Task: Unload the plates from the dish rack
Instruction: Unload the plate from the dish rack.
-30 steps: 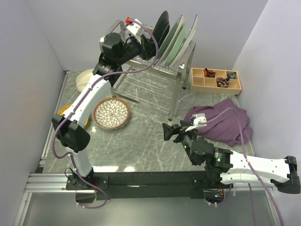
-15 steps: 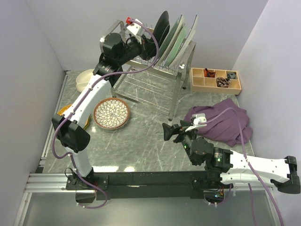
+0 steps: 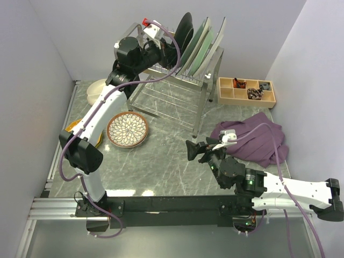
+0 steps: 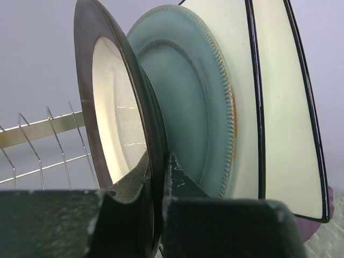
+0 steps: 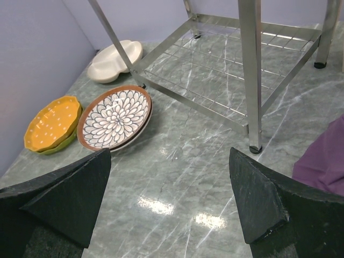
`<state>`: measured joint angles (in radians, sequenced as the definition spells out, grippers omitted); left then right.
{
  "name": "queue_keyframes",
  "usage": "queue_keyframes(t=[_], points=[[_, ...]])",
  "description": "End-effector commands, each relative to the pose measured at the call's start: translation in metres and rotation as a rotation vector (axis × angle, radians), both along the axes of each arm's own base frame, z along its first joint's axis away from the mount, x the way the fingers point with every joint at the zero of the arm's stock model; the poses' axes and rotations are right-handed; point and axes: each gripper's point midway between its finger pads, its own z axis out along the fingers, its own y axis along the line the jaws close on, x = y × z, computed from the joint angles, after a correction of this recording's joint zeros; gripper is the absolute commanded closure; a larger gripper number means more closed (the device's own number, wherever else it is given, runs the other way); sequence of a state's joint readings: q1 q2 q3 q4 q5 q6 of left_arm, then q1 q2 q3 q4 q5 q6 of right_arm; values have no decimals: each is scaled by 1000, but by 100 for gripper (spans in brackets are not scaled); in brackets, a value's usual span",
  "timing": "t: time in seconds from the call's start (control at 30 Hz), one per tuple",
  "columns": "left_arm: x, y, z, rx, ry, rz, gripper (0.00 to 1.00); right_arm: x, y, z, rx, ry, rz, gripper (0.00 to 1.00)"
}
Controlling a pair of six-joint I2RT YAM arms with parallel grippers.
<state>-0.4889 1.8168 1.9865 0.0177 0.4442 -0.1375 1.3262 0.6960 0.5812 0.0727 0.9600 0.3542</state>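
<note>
Dark-rimmed cream plate point(image 4: 115, 123) is standing upright in the top tier of the wire dish rack point(image 3: 200, 110), and our left claw point(image 4: 158, 167) is clamping its glossy rim. We are counting at least three done, lying flat on the marbled table point(image 3: 166, 156): brown petal-patterned plate point(image 3: 127, 129), orange scalloped dotted plate point(image 5: 52, 121), cream divided plate point(image 5: 115, 60). Left in the rack: this one, a ridged grey-blue plate point(image 4: 188, 107), and two white black-edged plates point(image 4: 285, 107) leaning behind with a light green one between them. Our right claw point(image 5: 169, 191) is hovering over the table, jaws wide apart, holding nothing. We are judging the task roughly half finished.
</note>
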Motion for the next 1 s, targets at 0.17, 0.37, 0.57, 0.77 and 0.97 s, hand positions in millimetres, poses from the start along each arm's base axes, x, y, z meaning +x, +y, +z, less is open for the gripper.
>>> queue_keyframes(t=[0.17,0.37,0.57,0.77,0.97], points=[[-50,15,102,-171,-202,-57,99,-1,-1,15,47,-9,-6,4],[-60,20,117,-178,-226,-57,99,-1,-1,14,41,-9,-9,4],[-69,24,127,-184,-257,-64,99,0,-2,14,35,-11,-16,5],[-83,26,131,-192,-305,-90,99,1,0,12,23,-10,-19,4],[-89,26,131,-180,-334,-107,99,1,0,12,21,-8,-19,4]])
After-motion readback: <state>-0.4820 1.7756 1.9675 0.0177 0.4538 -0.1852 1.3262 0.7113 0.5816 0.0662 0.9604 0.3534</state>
